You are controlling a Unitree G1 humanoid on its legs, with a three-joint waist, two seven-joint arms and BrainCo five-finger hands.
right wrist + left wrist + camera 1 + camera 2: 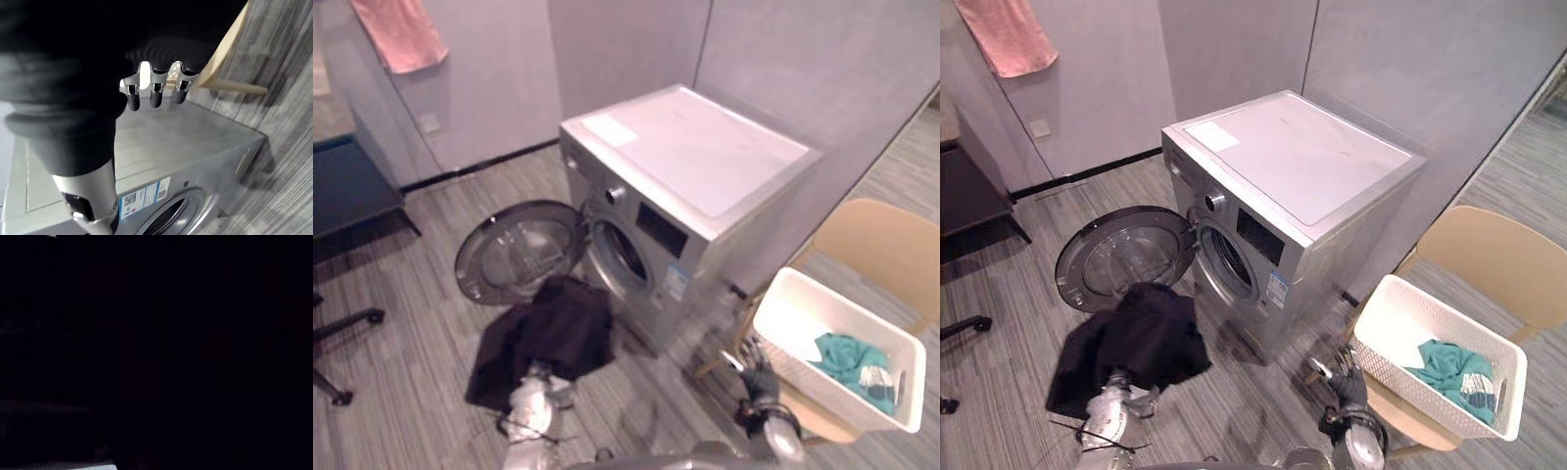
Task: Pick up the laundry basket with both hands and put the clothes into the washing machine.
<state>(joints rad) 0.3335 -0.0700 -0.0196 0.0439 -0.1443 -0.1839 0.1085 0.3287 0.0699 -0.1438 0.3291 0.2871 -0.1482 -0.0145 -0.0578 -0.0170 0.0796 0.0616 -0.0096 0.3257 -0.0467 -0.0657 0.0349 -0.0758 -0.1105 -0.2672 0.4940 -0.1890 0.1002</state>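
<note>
Over on the left, a black cloth garment point(553, 333) hangs from the left hand point(543, 384), held in its closed fingers. It hangs before the open round glass door point(519, 250) of the silver front-loading washing machine point(690, 166). The right hand point(756, 370) hovers with fingers point(154, 90) relaxed and empty, just beside the white plastic laundry basket point(803, 294) on the tan wooden chair point(881, 245). A teal garment point(847, 357) lies inside the basket.

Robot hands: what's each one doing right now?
Left robot hand: closed, holding the black garment.
Right robot hand: open, holding nothing.
</note>
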